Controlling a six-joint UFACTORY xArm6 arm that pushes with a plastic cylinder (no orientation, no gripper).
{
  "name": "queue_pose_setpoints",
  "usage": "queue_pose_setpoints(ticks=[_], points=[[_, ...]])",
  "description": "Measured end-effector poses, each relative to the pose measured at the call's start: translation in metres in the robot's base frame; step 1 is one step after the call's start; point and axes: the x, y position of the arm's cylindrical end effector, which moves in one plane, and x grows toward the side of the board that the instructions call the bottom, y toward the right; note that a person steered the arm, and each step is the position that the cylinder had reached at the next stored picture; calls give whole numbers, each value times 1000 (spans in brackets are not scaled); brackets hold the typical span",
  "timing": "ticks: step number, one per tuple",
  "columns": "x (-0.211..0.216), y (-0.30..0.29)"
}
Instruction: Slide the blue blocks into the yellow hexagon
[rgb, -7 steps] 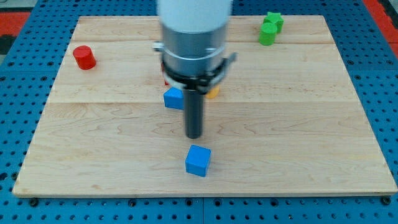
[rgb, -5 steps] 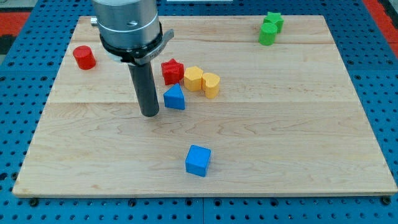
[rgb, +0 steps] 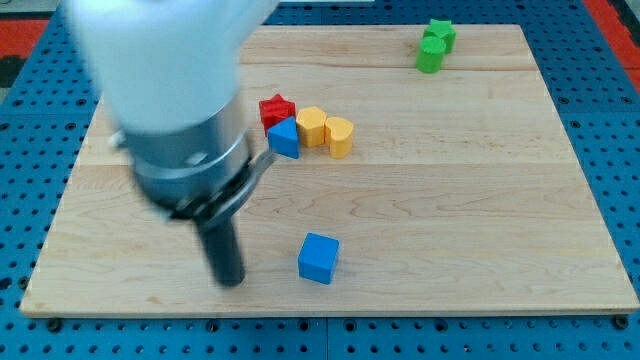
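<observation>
So my tip (rgb: 228, 283) is down near the view's bottom on the wooden surface (rgb: 480, 200), sitting off to the view's left of the blue cube (rgb: 319, 258), close but with a clear gap, not touching it. There's no pincer on this rig at all, just the dark rod, so nothing to report on spread or pinched. The arm body is big and motion-blurred and covers most of the view's upper left, so anything behind it I can't tell. The other blue one, a blue triangular block (rgb: 285, 139), is up in the middle cluster, pressed right against the yellow hexagon (rgb: 312, 127) on its left side, with the red star-shaped block (rgb: 276, 109) touching it just above. A second yellow block (rgb: 339, 136), rounded, maybe heart-ish, hard to say, sits just beside the hexagon on the view's right, touching it. So one blue is already at the hexagon and the cube is well apart from it, lower down the board. Two green blocks (rgb: 434, 44) are huddled together at the view's top right, well away from everything.
</observation>
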Motion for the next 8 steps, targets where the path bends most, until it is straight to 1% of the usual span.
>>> queue_pose_setpoints(ticks=[1, 2, 3, 4, 5, 6, 7, 8], points=[[6, 66], [-20, 156], [-65, 128], [-43, 98], [-11, 120], [-30, 51], [-79, 31], [-128, 31]])
